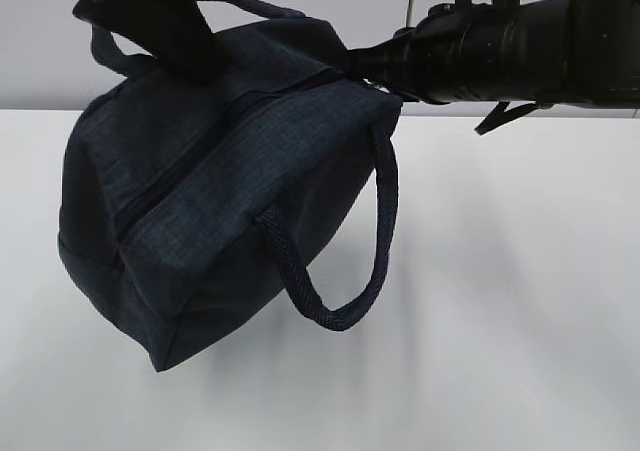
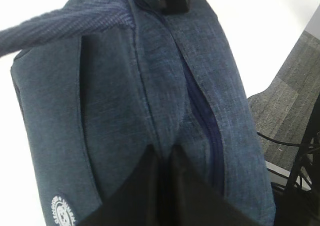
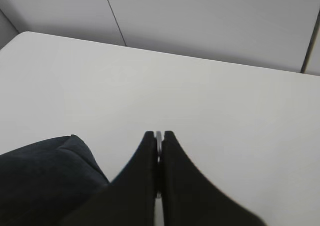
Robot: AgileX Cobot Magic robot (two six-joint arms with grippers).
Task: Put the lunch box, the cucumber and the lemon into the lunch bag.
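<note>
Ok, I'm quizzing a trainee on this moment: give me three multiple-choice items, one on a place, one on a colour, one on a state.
1. Where does the right gripper meet the bag?
A. its top right end
B. its lower handle
C. its bottom

2. What colour is the bag?
A. red
B. navy
C. silver

3. The left gripper is:
A. wide open above the table
B. shut on the bag's fabric
C. holding a lemon

Answers: 1 A, the exterior view shows it at that end. 2 B, every view shows dark blue cloth. 3 B, its fingers pinch a fold beside the zipper.
</note>
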